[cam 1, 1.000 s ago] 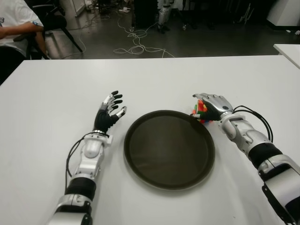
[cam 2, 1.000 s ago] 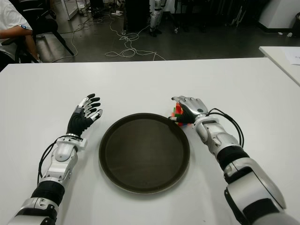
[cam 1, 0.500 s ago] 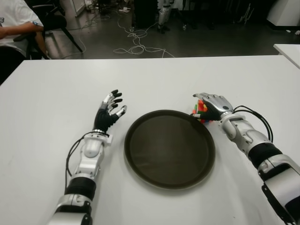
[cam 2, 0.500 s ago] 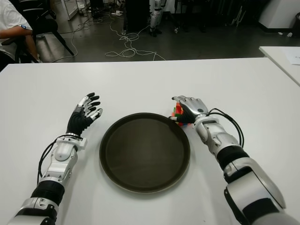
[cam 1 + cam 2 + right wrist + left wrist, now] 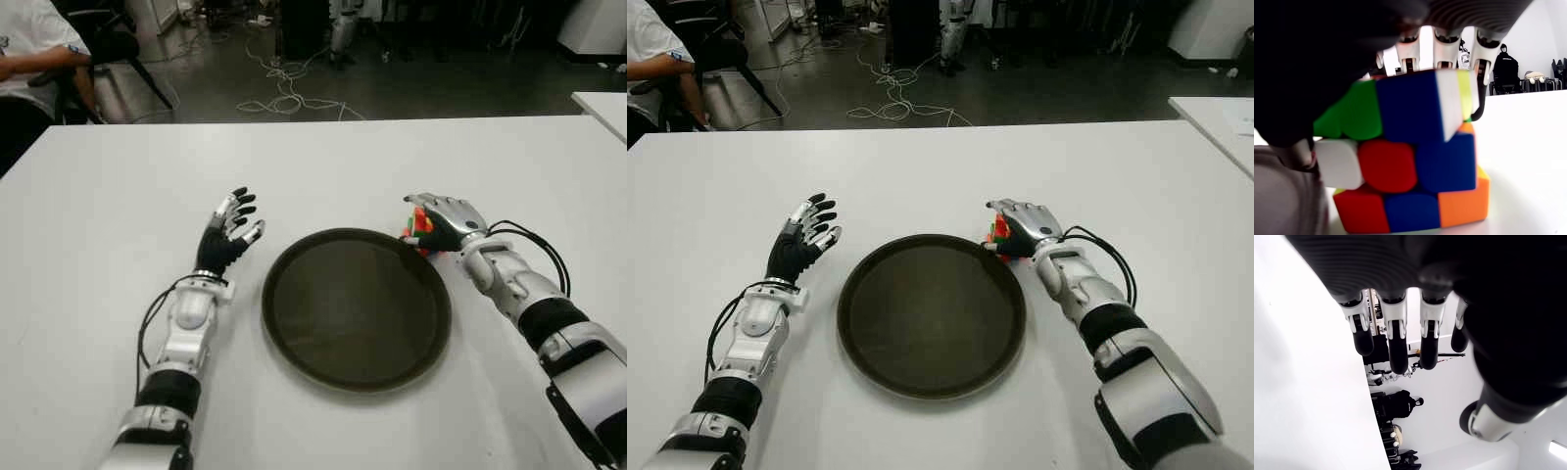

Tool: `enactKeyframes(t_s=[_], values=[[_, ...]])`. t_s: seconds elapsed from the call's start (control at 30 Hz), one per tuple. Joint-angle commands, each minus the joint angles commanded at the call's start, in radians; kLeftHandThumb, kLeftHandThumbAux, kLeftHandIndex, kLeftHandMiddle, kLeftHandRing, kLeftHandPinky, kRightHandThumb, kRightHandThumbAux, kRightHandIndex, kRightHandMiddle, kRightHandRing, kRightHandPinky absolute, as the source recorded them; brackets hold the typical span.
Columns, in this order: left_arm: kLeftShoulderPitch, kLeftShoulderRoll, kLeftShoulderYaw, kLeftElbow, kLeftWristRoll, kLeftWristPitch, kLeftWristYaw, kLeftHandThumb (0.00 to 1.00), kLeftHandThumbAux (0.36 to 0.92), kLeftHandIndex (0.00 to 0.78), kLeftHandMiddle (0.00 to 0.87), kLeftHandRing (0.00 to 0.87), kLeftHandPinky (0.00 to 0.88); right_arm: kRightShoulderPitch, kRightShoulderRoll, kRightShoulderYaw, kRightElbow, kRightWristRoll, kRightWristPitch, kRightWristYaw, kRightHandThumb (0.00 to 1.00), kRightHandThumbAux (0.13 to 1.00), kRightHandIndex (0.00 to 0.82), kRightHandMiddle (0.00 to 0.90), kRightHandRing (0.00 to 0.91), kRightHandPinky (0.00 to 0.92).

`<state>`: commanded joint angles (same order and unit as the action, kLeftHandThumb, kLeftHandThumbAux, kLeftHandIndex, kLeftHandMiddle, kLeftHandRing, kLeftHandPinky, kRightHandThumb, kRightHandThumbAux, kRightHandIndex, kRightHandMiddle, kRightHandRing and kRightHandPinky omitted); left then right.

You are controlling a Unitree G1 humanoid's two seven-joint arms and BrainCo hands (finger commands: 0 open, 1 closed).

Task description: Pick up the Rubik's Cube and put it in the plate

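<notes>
1. Right hand (image 5: pixel 446 221) lay palm-down over the Rubik's Cube (image 5: pixel 1410 161), fingers (image 5: pixel 1442 41) curled over its top and far side, clamped on it.
2. Cube sat on the white desk (image 5: pixel 323 162), touching the round dark plate (image 5: pixel 356 308) at its far right rim.
3. Left hand (image 5: pixel 229 235) raised left of the plate, fingers spread, holding nothing.

A broad white table (image 5: pixel 323 157) fills most of the view. Beyond its far edge lies a dark floor (image 5: pixel 411 93) with loose white cables (image 5: pixel 284 93) tangled on it. At the far left, a person in a white shirt (image 5: pixel 34 49) sits on a black chair (image 5: pixel 118 49). A second white table's corner (image 5: pixel 602 106) shows at far right.
</notes>
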<state>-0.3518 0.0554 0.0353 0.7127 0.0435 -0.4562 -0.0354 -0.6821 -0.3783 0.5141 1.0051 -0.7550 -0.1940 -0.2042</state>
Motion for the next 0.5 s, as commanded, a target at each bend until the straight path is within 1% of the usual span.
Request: enactKeyframes(t_s=[0.13, 0.17, 0.2, 0.27, 0.43, 0.5], values=[[-0.001, 0.003, -0.001, 0.001, 0.000, -0.003, -0.003, 0.074, 0.721, 0.125, 0.181, 0.161, 0.117, 0.001, -0.012, -0.011, -0.050, 0.010, 0.013, 0.042, 0.337, 0.562, 0.122, 0.239, 0.288, 0.347], [0.000, 0.004, -0.001, 0.001, 0.001, -0.004, -0.004, 0.081, 0.730, 0.123, 0.185, 0.163, 0.122, 0.001, -0.014, -0.013, -0.063, 0.012, 0.017, 0.054, 0.337, 0.571, 0.158, 0.280, 0.326, 0.373], [0.000, 0.005, -0.001, 0.000, 0.001, -0.006, -0.006, 0.083, 0.733, 0.123, 0.186, 0.164, 0.124, 0.002, -0.013, -0.014, -0.064, 0.012, 0.019, 0.058, 0.336, 0.575, 0.171, 0.294, 0.340, 0.383], [0.002, 0.005, -0.001, -0.003, -0.001, -0.008, -0.009, 0.087, 0.748, 0.114, 0.182, 0.161, 0.120, 0.007, -0.014, -0.015, -0.072, 0.012, 0.024, 0.062, 0.326, 0.591, 0.242, 0.359, 0.401, 0.417], [0.006, 0.004, 0.000, -0.011, -0.002, -0.007, -0.014, 0.078, 0.752, 0.109, 0.178, 0.161, 0.124, 0.015, -0.017, -0.018, -0.100, 0.015, 0.045, 0.076, 0.310, 0.618, 0.331, 0.429, 0.465, 0.459], [0.005, 0.004, 0.001, -0.008, -0.001, -0.008, -0.012, 0.074, 0.750, 0.109, 0.177, 0.161, 0.126, 0.018, -0.018, -0.021, -0.111, 0.018, 0.053, 0.077, 0.306, 0.626, 0.350, 0.444, 0.478, 0.468]])
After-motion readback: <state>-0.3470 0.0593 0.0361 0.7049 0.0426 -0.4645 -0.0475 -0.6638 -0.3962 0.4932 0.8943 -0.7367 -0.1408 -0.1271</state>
